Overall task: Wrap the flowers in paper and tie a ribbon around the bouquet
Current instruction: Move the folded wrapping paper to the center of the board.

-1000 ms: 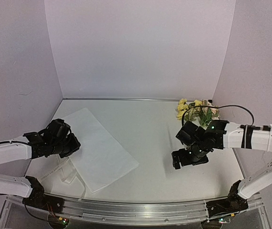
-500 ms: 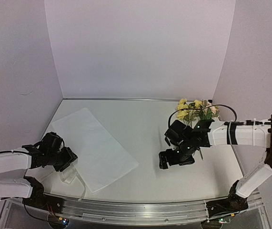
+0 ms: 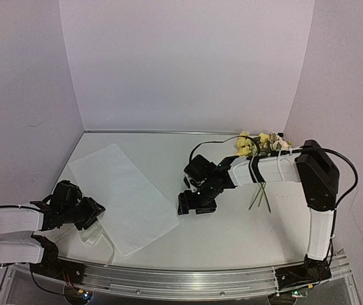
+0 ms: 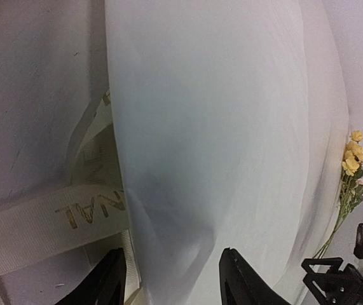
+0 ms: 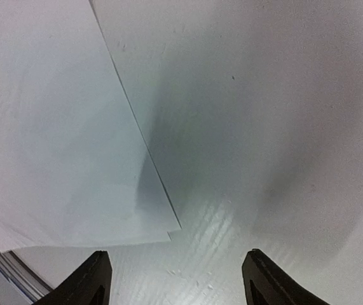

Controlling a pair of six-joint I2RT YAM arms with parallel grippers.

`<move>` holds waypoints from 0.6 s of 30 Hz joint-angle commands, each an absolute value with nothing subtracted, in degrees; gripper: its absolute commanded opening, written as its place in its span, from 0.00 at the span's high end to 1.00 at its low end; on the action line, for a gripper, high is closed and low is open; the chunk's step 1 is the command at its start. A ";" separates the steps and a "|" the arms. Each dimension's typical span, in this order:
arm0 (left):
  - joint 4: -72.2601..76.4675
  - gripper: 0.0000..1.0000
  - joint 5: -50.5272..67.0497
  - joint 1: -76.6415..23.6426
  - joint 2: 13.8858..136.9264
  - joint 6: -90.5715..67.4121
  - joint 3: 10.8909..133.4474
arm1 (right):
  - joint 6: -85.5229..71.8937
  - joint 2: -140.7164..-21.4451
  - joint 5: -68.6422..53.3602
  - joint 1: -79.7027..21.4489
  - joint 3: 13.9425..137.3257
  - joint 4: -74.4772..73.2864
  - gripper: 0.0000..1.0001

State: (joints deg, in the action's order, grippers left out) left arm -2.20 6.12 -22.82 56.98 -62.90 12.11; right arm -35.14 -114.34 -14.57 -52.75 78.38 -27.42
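L gripper [image 4: 171, 279]: jaws part-open, seemingly empty, over paper [image 3: 127, 197] edge by ribbon [image 4: 47, 219]. R gripper [image 5: 178, 276]: wide, empty, near paper corner.

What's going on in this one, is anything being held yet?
Nothing is wrapped yet. The paper lies flat on the left half of the table, and the flowers lie apart from it in the far right corner. The left gripper hangs open at the paper's near left edge, by the ribbon, holding nothing. The right gripper is stretched toward the middle, open and empty, above bare table just right of the paper's corner.
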 commanded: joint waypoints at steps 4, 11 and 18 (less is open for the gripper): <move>3.64 0.54 7.80 -21.81 58.71 -63.73 11.70 | -39.00 -122.21 -16.18 -53.08 86.76 -25.40 0.46; 2.29 0.69 9.38 -21.77 60.06 -62.18 14.68 | -40.78 -122.43 -14.70 -54.36 85.10 -25.40 0.50; -0.48 0.87 11.65 -21.80 57.19 -62.36 16.58 | -41.86 -122.08 -14.70 -54.64 84.47 -25.38 0.52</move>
